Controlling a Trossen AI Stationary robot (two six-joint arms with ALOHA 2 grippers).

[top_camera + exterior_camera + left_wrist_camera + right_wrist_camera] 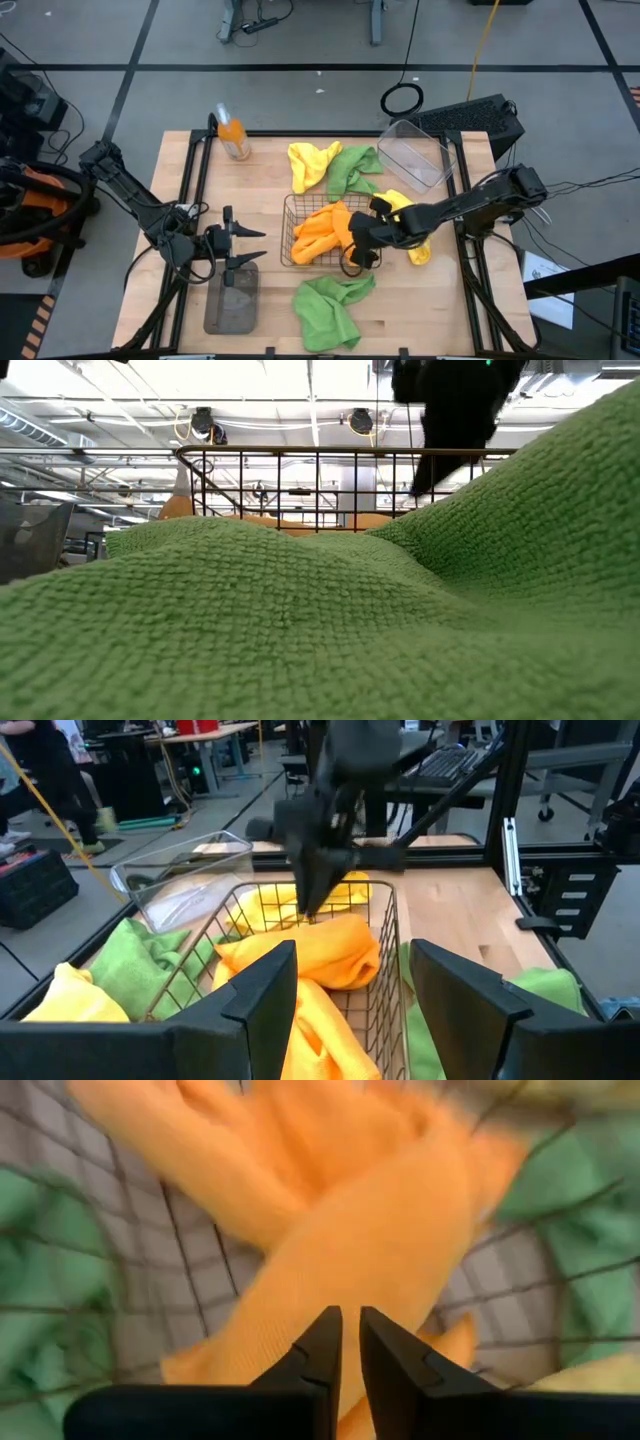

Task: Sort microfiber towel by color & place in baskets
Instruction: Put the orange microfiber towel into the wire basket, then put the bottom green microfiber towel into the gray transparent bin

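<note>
A square wire-mesh basket (290,245) stands mid-table and holds orange towels (322,228). My right gripper (352,245) is above the basket's right side, shut and empty. My left gripper (255,248) hovers open left of the basket, above the grey tray (232,300), and touches nothing. A clear tub (418,152) sits at the far right. On the wood lie a yellow towel (312,165), a green towel (355,168) and another green towel (333,305) near the front. A second yellow towel (415,235) lies under my right arm. My right gripper has nothing of the orange towel between its two fingertips. The fingers slant down above the basket from the table's right (312,900). The towel lies heaped on the basket's floor, slack.
An orange bottle (233,137) stands at the far left of the table. Black frame rails (195,190) run along both sides. The front green towel (300,620) fills the low view, with the basket's rim (330,452) behind it.
</note>
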